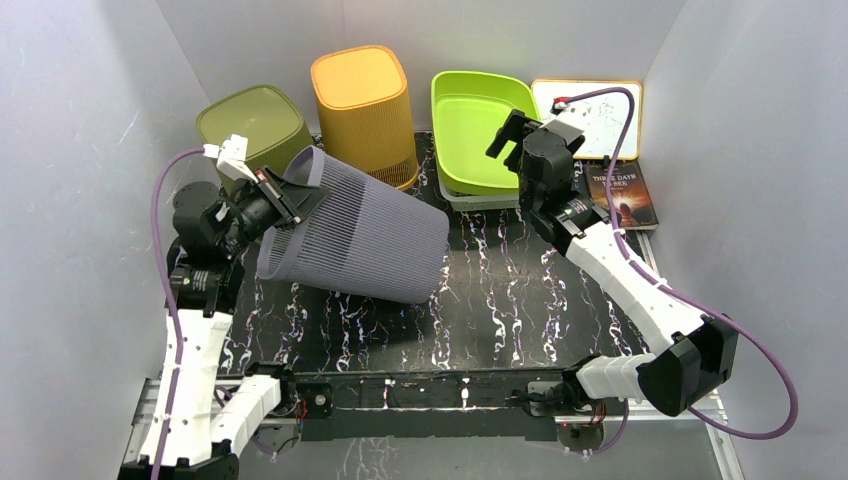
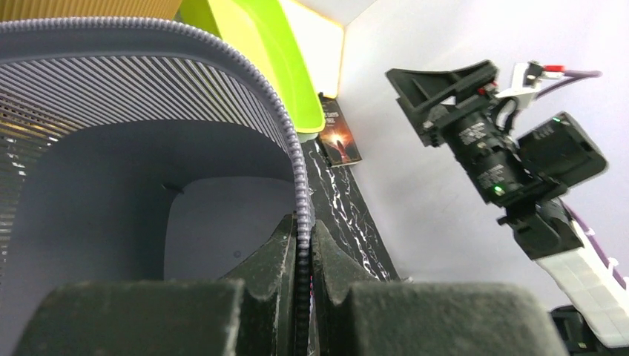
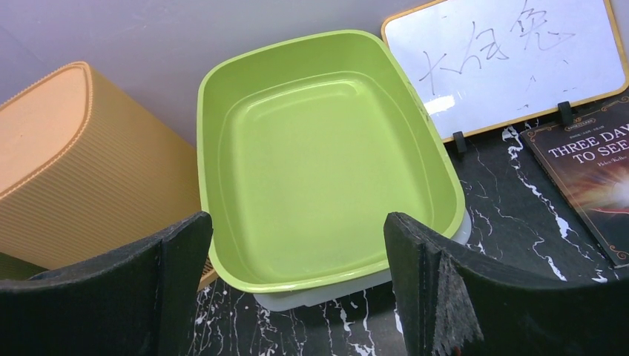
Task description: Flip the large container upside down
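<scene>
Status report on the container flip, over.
Left gripper shut on grey bin rim; bin tipped sideways. Right gripper open, by green tub. Orange bin close behind.

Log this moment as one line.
left pincer shut on rim of grey ribbed bin | bin tipped sideways | right pincer open, facing green tub

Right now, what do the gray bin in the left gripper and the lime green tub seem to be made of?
Gray bin: likely molded plastic with a matte finish. Fine ribs run down its walls, and its thin beaded rim sits clamped in the left gripper. Lime green tub: probably plastic too, smooth and glossy, with soft highlights across its floor and rounded molded corners.
</scene>
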`<state>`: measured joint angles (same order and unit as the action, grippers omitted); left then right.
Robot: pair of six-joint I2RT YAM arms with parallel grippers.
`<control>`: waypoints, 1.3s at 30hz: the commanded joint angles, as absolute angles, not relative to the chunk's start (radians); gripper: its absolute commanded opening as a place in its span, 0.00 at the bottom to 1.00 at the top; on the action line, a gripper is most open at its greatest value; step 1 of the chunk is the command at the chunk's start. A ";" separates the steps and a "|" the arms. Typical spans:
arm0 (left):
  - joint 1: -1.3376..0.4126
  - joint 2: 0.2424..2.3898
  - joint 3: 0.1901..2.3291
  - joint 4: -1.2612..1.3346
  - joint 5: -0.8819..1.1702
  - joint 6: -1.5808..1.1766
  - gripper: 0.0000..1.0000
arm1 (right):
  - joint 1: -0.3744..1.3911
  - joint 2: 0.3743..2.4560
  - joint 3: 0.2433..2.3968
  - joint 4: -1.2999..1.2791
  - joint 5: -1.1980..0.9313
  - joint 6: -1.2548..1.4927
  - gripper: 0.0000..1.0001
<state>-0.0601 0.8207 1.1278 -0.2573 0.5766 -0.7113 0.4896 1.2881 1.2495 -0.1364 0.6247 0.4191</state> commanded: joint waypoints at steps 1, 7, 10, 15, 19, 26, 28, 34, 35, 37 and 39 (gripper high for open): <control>-0.057 0.827 1.096 -0.064 0.604 -0.739 0.00 | 0.483 1.266 1.295 -0.127 0.615 0.402 0.85; -0.219 0.871 1.031 -0.055 0.463 -0.704 0.00 | 0.469 1.267 1.281 -0.119 0.611 0.402 0.85; -0.400 0.913 1.030 -0.052 0.314 -0.670 0.00 | 0.458 1.267 1.269 -0.117 0.599 0.405 0.86; -0.623 0.992 1.058 -0.035 0.138 -0.637 0.00 | 0.428 1.259 1.250 -0.118 0.585 0.407 0.86; -0.697 1.002 1.042 0.023 0.083 -0.665 0.00 | 0.371 1.248 1.239 -0.116 0.541 0.415 0.86; -0.833 1.028 1.009 0.180 0.002 -0.767 0.00 | 0.311 1.262 1.241 -0.115 0.482 0.426 0.86; -0.854 1.041 0.977 0.249 -0.010 -0.799 0.00 | 0.304 1.266 1.246 -0.112 0.475 0.428 0.86; -0.876 1.135 0.952 0.408 0.011 -0.829 0.00 | 0.279 1.277 1.283 -0.120 0.450 0.425 0.86; -0.879 1.155 0.951 0.431 0.017 -0.838 0.00 | 0.277 1.276 1.286 -0.120 0.449 0.424 0.86; -0.883 1.189 0.944 0.488 0.035 -0.861 0.00 | 0.271 1.277 1.291 -0.120 0.445 0.423 0.86; -0.889 1.217 0.926 0.557 0.047 -0.890 0.00 | 0.264 1.278 1.292 -0.120 0.437 0.423 0.86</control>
<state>-0.8734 1.1900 0.9459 0.3550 0.0265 -0.8558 0.2787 1.2873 1.2457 -0.1562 0.4564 0.4244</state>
